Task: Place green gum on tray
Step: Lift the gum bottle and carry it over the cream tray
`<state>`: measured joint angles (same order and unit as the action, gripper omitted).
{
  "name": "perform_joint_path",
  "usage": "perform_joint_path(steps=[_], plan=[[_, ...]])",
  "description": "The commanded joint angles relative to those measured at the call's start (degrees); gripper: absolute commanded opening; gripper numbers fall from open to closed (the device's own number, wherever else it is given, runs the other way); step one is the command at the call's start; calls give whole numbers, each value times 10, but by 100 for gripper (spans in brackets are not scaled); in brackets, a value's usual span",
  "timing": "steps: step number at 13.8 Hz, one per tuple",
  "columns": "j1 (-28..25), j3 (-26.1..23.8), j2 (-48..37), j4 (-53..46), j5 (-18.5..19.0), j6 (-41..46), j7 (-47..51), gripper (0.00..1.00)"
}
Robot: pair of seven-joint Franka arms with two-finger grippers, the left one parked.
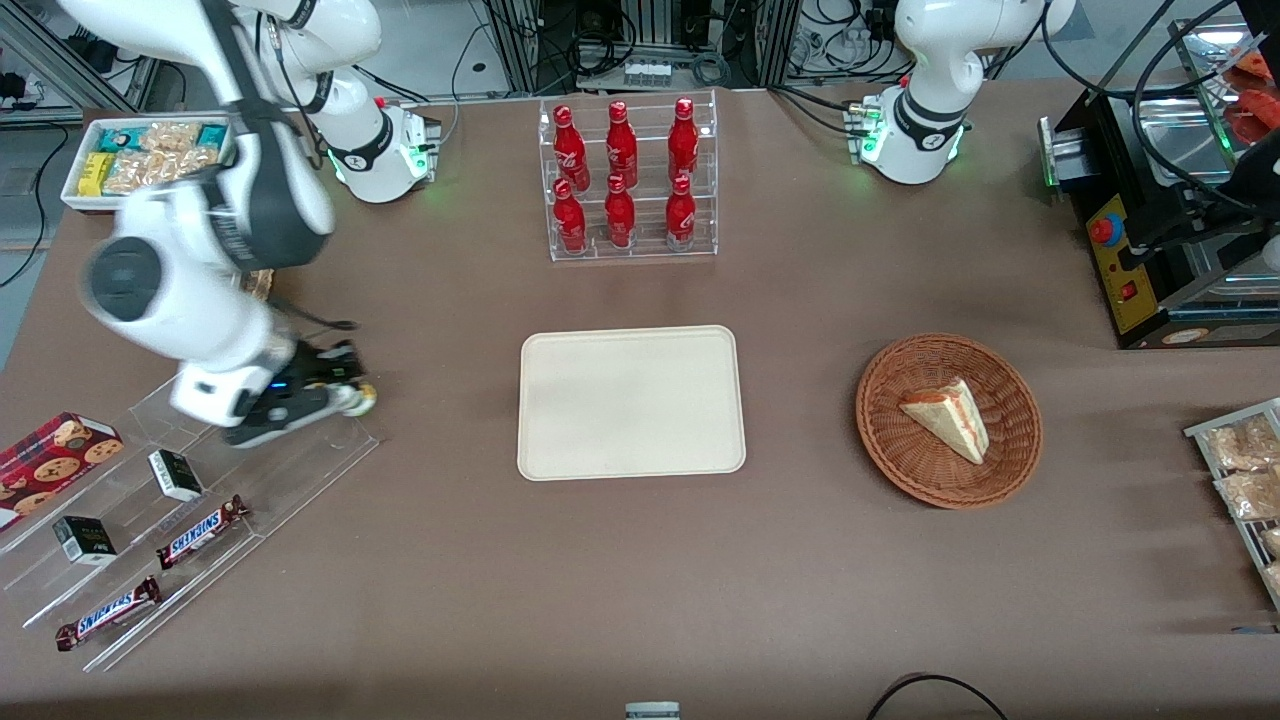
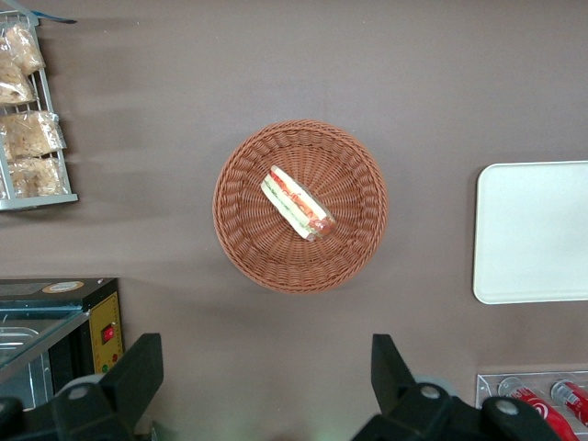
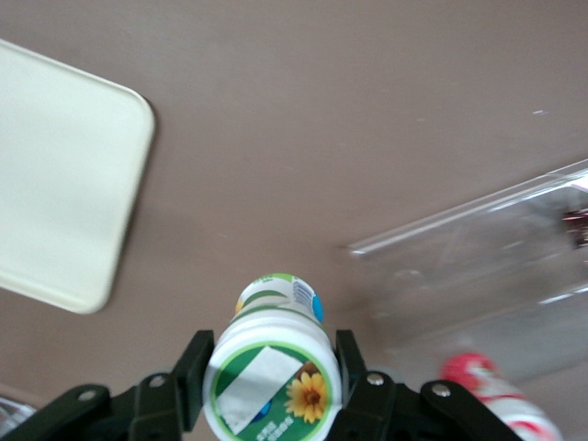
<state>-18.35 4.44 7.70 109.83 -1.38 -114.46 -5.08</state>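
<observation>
Right now the gripper (image 3: pixel 268 384) has its two fingers clamped on the green gum (image 3: pixel 272 367), carrying it above the clear acrylic shelf (image 1: pixel 200 500) at the working arm's end of the table. Well apart from it sits the tray (image 1: pixel 631 401), flat mid-table, nearer the front camera than the red bottles (image 1: pixel 622 175)

Gripper (image 1: pixel 345 385): you see it blurred in the front view, at the clear stepped rack (image 1: pixel 190 520) near the counter's working-arm end.
Green gum (image 3: pixel 271 381): its lid end is cut off by the wrist picture's edge.
Tray (image 3: pixel 64 179): you get two rounded corners only.
White-lidded red bottle (image 3: pixel 496 400): blurred, partly cut off.
</observation>
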Motion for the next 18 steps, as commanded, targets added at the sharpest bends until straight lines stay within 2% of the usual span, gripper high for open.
perform_joint_path(steps=[1, 5, 7, 11, 18], plan=[[-48, 7, 54, -57, -10, 9, 100, 0], [-101, 6, 121, -136, -15, 12, 220, 0], [-128, 7, 164, -180, -42, 12, 273, 0], [-175, 7, 237, -242, -43, -2, 368, 0], [-237, 7, 309, -262, -44, -83, 480, 0]])
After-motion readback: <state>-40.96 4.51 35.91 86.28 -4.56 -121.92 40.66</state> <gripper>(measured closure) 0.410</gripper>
